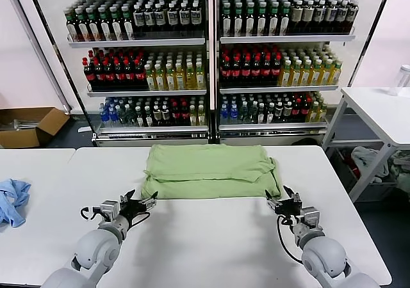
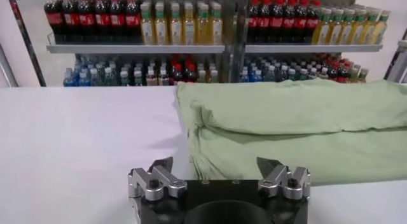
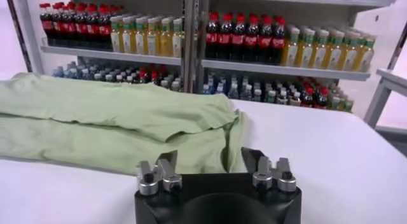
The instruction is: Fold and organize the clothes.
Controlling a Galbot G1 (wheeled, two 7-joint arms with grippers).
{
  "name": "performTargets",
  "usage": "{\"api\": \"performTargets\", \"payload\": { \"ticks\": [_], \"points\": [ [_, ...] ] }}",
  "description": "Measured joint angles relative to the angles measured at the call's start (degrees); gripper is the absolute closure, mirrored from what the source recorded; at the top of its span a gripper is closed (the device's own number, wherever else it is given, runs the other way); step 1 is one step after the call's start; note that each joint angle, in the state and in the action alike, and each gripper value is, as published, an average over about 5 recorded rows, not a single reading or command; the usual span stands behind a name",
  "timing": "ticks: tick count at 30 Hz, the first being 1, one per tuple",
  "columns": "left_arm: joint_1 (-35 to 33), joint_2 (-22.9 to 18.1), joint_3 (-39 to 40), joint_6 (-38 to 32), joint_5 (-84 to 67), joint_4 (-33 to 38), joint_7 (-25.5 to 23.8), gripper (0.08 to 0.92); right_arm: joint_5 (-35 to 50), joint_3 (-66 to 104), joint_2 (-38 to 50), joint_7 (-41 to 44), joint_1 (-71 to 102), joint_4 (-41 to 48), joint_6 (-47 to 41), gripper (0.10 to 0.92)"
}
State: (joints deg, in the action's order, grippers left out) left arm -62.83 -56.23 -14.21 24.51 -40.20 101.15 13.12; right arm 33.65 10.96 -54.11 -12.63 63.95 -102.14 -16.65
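My spread left gripper (image 1: pixel 139 202) and right gripper (image 1: pixel 282 200) sit equally near the shirt's (image 1: pixel 208 171) near hem, lying crosswise just ahead of my fingers.

White table (image 1: pixel 211 237) with folded green polo shirt (image 1: pixel 208 171) at far middle, light blue cloth (image 1: pixel 13 200) at left edge

Collar, buttons and printed graphic of the green shirt (image 1: pixel 210 171) all folded out of sight. Blue cloth (image 1: pixel 13 200) cut off by the head view's left edge. Cardboard box (image 1: pixel 29 125) clipped there too. Bottle labels on the shelves (image 1: pixel 205 64) way too small to read.
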Motion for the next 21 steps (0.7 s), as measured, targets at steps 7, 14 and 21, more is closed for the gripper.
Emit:
{"api": "performTargets", "payload": {
  "ticks": [7, 14, 21],
  "points": [
    [0.7, -0.4, 0.0, -0.1, -0.3, -2.3, -0.7, 0.449, 0.4, -0.2, -0.4, 0.1, -0.5, 1.2, 0.3, 0.679],
    [0.8, -0.6, 0.3, -0.3, -0.3, -3.5, -1.3, 0.553, 0.8, 0.1, -0.3, 0.0, -0.4, 1.4, 0.6, 0.692],
    [0.8, -0.6, 0.3, -0.4, 0.0, -4.2, -1.7, 0.397, 0.9, 0.3, -0.2, 0.2, -0.1, 1.6, 0.7, 0.662]
  ]
}}
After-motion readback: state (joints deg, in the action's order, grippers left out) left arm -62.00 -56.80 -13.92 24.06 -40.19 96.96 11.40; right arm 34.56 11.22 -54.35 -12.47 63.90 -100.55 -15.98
